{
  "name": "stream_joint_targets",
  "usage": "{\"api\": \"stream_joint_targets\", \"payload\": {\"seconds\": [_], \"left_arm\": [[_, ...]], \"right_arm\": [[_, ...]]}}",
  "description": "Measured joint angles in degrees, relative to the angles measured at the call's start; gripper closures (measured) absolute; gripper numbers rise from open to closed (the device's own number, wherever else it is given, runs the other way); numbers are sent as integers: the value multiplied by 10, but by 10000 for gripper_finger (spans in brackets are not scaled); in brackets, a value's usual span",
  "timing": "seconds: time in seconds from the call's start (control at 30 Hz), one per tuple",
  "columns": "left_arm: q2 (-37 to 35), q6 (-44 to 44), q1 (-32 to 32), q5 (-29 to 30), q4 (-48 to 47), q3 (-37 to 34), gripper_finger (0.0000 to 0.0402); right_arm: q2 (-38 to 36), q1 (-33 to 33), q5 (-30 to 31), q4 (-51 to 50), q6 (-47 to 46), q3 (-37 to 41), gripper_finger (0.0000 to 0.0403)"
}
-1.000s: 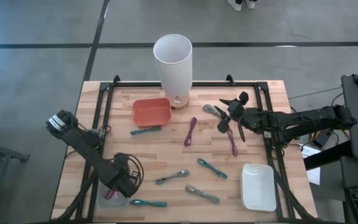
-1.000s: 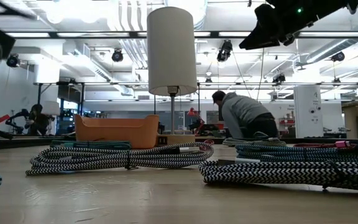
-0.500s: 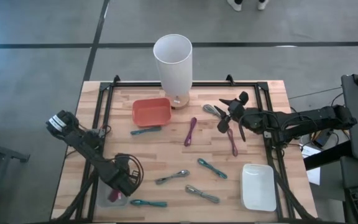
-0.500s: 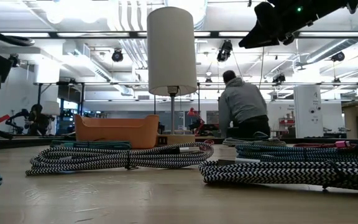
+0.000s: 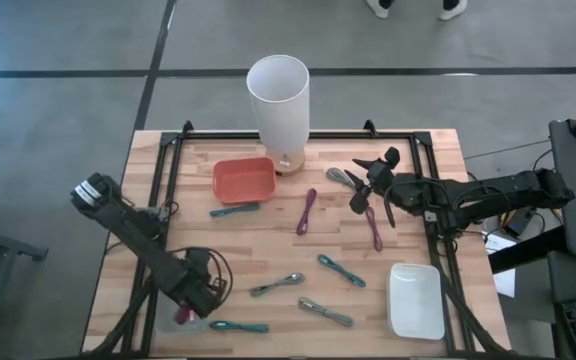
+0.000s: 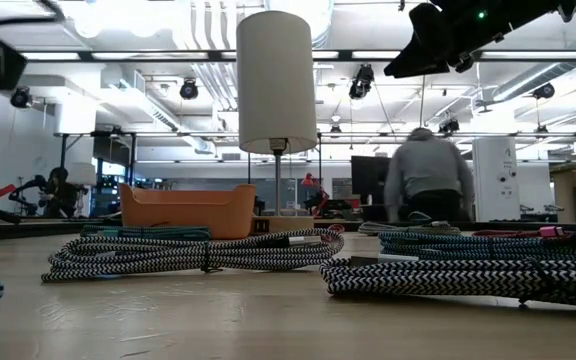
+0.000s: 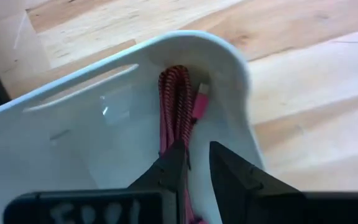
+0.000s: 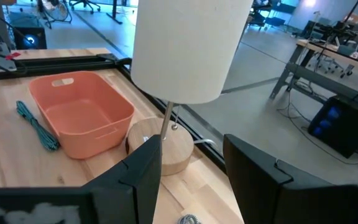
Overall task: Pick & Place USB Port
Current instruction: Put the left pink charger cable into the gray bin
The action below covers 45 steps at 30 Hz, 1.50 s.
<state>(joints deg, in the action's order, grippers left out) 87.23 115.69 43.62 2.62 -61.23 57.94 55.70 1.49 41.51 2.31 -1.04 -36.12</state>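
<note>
A pink braided USB cable (image 7: 178,112) lies in a white bin (image 7: 229,68) at the table's near left corner (image 5: 171,322); its pink plug (image 7: 201,102) rests against the bin's inner corner. My left gripper (image 7: 194,155) reaches down into this bin (image 5: 196,300), its fingers close together with the cable between them. My right gripper (image 8: 191,146) is open and empty. It hovers high over the table's far right (image 5: 368,195), near the lamp, and also shows in the low view (image 6: 423,45). My left gripper has the pink cable's braided bundle (image 7: 185,177) between its two fingers, which come from above, slanting down into the bin. The cable's far end and plug lie on the bin's floor and wall. The gripper hides the exact place of contact.
A white-shaded lamp (image 5: 278,100) and an orange bin (image 5: 244,179) stand at the far middle, and a white tray (image 5: 415,300) at the near right. Several coiled cables lie across the middle: teal (image 5: 233,210), purple (image 5: 307,210), grey (image 5: 276,285). A person stands in the room behind (image 6: 426,175).
My left gripper has edged a little toward the table's near edge over the white bin, with the pink cable staying in the bin. The person in the room behind has walked to the right.
</note>
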Motion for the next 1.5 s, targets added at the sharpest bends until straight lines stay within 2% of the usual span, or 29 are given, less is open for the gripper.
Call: {"api": "stream_joint_targets", "payload": {"seconds": [0.1,0.23,0.43,0.53,0.63,0.73,1.07,1.37,1.5], "left_arm": [[-5,-2,0,11,-38,27,337],[-7,-20,0,75,-96,77,337],[-7,-74,0,255,-133,143,338],[-8,-118,-1,339,-132,159,338],[-8,-145,-5,392,-132,159,338],[-8,-152,-17,408,-133,158,338],[-8,-176,-63,408,-132,123,337],[-8,-250,-100,408,-129,122,337],[-8,-274,-115,408,-129,122,337]], "right_arm": [[0,0,0,0,-1,0,234],[0,-1,-9,0,-15,0,234],[1,-11,-88,1,-79,0,234],[9,-12,-87,0,-84,0,234],[22,-11,-86,1,-83,0,234],[42,-12,-86,1,-115,0,234],[124,-15,-86,2,-213,0,234],[203,-31,-90,3,-318,0,234],[247,-31,-93,35,-331,0,234]]}}
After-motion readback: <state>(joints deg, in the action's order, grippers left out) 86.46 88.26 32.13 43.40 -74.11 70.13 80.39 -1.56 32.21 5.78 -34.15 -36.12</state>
